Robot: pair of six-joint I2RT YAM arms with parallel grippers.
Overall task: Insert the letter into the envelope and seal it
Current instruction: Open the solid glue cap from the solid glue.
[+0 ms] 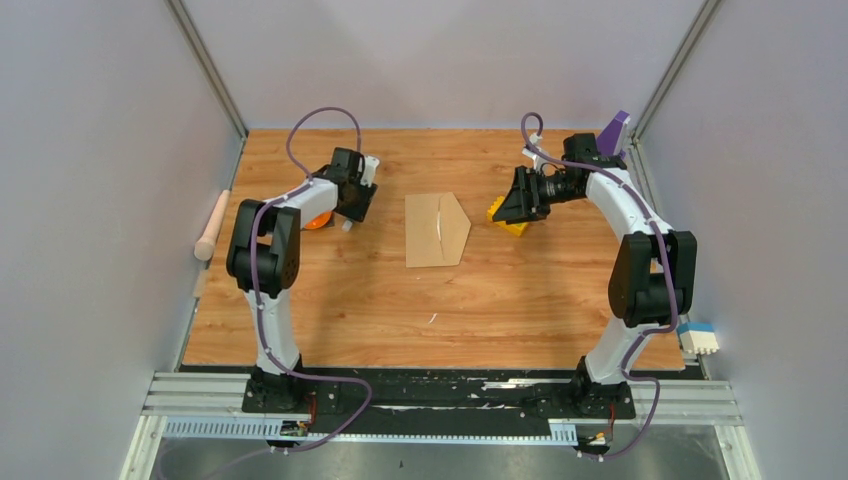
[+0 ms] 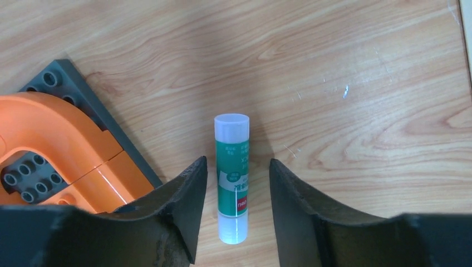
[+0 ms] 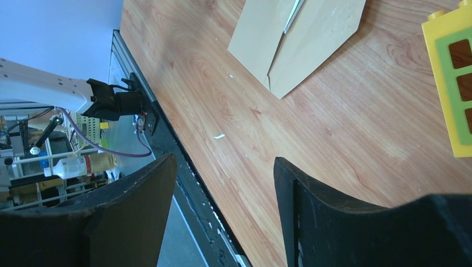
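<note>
I see the envelope (image 1: 437, 230): flat tan kraft, pointed flap; left fingers (image 2: 183, 206) spread astride a glue stick (image 2: 232, 178), right fingers (image 3: 139, 206) spread, empty.

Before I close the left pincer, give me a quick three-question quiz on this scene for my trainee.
1. True or false: the left pincer is touching the glue stick.
2. What sits next to the right pincer? A) a yellow block B) a red cup C) a stapler
3. Fill in: the envelope lies ____ the two pincers.

Key: 1 false, there are gaps on both sides; 2 A; 3 between.
</note>
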